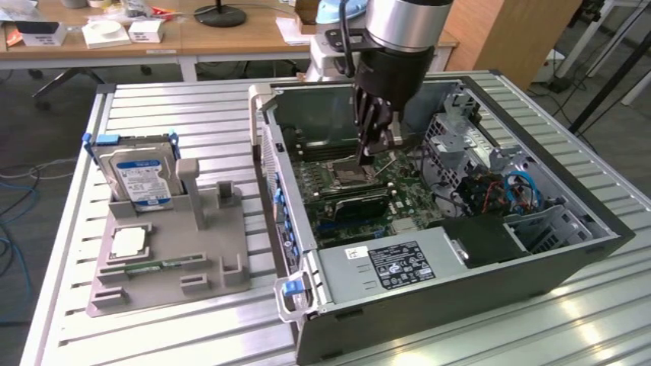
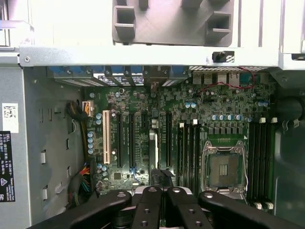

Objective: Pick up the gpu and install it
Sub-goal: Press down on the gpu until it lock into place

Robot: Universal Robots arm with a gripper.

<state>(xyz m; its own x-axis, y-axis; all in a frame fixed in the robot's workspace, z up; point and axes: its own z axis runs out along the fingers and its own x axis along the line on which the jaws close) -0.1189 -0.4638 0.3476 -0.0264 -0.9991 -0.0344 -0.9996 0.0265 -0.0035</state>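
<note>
1. At the exterior view's left, a grey holder tray (image 1: 168, 286) is seen lying on the slatted metal bench (image 1: 173, 107). A silver blue-labelled hard drive (image 1: 139, 177) is stood upright at the tray's far end, and a narrow green memory stick (image 1: 152, 266) is laid flat nearer the front.
2. Just beside the tray, towards the exterior view's right, an open computer case (image 1: 569, 259) is laid on its side, with the motherboard (image 1: 356, 202) facing up.
3. The arm (image 1: 402, 30) is reached almost straight down into the case from above. The tool (image 1: 373, 151) is held low over the motherboard, just above the CPU socket (image 1: 356, 177).
4. In the wrist view the tool (image 2: 160, 191) is seen clenched. A thin dark piece, taken to be the gpu (image 2: 161, 175) edge-on, is pinched between the fingertips (image 2: 148, 192) and lined up with the long expansion slots.
5. Open room is left around the tool on the board. The drive cage (image 1: 453, 133) and its cables stand near on the exterior view's right, and the case wall (image 1: 267, 152) is well apart on the exterior view's left.
6. The power supply (image 1: 392, 263) is seated along the case's near edge.
</note>
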